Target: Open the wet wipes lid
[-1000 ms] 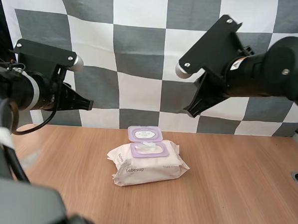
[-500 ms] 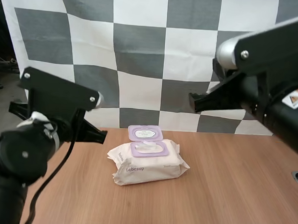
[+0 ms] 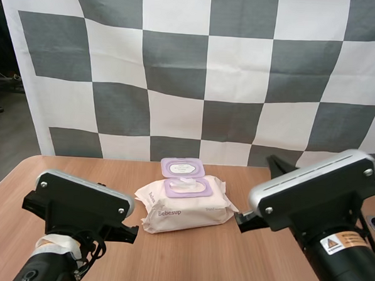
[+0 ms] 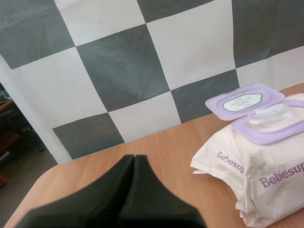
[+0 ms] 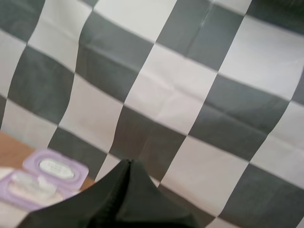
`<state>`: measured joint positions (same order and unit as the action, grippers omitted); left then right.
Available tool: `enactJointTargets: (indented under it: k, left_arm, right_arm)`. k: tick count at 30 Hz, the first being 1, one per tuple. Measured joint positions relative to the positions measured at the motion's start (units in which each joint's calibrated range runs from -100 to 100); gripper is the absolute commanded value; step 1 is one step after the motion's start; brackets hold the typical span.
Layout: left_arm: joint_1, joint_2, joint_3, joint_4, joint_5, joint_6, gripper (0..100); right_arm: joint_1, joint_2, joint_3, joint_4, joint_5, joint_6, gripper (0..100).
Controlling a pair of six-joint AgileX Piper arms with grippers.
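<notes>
My left fingers (image 4: 114, 190) are hovering clenched on nothing just left of the wet wipes pack (image 3: 184, 211), which is lying on the worktop (image 3: 187, 261), lid (image 3: 183, 167) standing open; my right fingers (image 5: 114, 199), likewise clenched empty, are hovering just right of it.

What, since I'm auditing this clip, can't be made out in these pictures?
1. Print on the label of the open lid: too small, high view.
2. Far end of the wet wipes pack: cut off by the frame edge, left wrist view.
3. Pack's body: blurred, hidden behind the shut right pincer, right wrist view.
</notes>
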<state>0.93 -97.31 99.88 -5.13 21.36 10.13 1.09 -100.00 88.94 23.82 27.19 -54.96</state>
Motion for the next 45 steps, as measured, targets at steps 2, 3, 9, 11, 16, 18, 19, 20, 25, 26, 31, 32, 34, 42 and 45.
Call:
enactJointTargets:
  k: [2, 3, 9, 11, 16, 18, 19, 20, 25, 26, 31, 32, 34, 42, 45]
  left_arm:
    - [-0.63, 0.00, 0.12, 3.63, -0.34, -2.80, 0]
    - [-0.78, 0.00, 0.00, 5.13, 0.16, -4.33, 0]
    - [-1.04, 0.00, 0.12, 15.73, 6.31, -13.63, 0]
    - [-0.88, 0.00, 0.12, 19.02, 9.26, -16.11, 0]
    - [-0.88, 0.00, 0.12, 27.59, 14.58, -23.94, 0]
    - [-0.88, 0.00, 0.12, 30.58, 14.58, -26.69, 0]
    - [-0.88, 0.00, 0.12, 31.73, 14.58, -28.26, 0]
    - [-0.88, 0.00, 0.12, 32.52, 14.58, -29.28, 0]
    - [-0.88, 0.00, 0.12, 31.72, 9.81, -31.68, 0]
    - [-0.88, 0.00, 0.12, 30.76, 9.58, -31.16, 0]
    - [-0.88, 0.00, 0.12, 22.45, 8.47, -25.13, 0]
    - [-0.88, 0.00, 0.12, 20.68, 7.93, -23.58, 0]
    - [-0.88, 0.00, 0.12, 17.42, 7.19, -20.74, 0]
    - [-0.88, 0.00, 0.12, 6.33, 5.47, -12.67, 0]
    - [-0.88, 0.00, 0.12, -0.05, 5.39, -12.61, 0]
  right_arm:
    - [-0.63, 0.00, 3.98, -0.11, 0.00, 0.12, 0]
    - [-0.73, 0.00, 5.54, 0.40, 0.60, 0.12, 0]
    - [-0.74, 0.00, 10.92, -0.45, 2.49, -2.98, 0]
    - [-0.74, 0.00, 11.06, -2.85, 2.46, -5.51, 0]
    - [-0.74, 0.00, 11.06, -5.28, 4.34, -9.10, 0]
    - [-0.74, 0.00, 11.06, -3.86, 4.50, -8.74, 0]
    - [-0.74, 0.00, 11.06, -2.69, 4.50, -8.14, 0]
    - [-0.74, 0.00, 11.06, -2.07, 4.50, -7.39, 0]
    - [-0.74, 0.00, 11.06, -2.10, 3.90, -0.04, 0]
    - [-0.74, 0.00, 11.06, -3.25, 3.90, 1.56, 0]
    - [-0.41, 0.00, 11.06, -9.05, 3.71, 9.31, 0]
    - [-0.05, 0.00, 11.06, -9.17, 3.55, 10.60, 0]
    - [1.03, 0.00, 11.06, -9.25, 3.29, 13.68, 0]
    - [3.38, 0.00, 11.06, -9.15, 2.64, 22.69, 0]
    - [3.26, 0.00, 11.06, -9.15, 2.64, 28.24, 0]
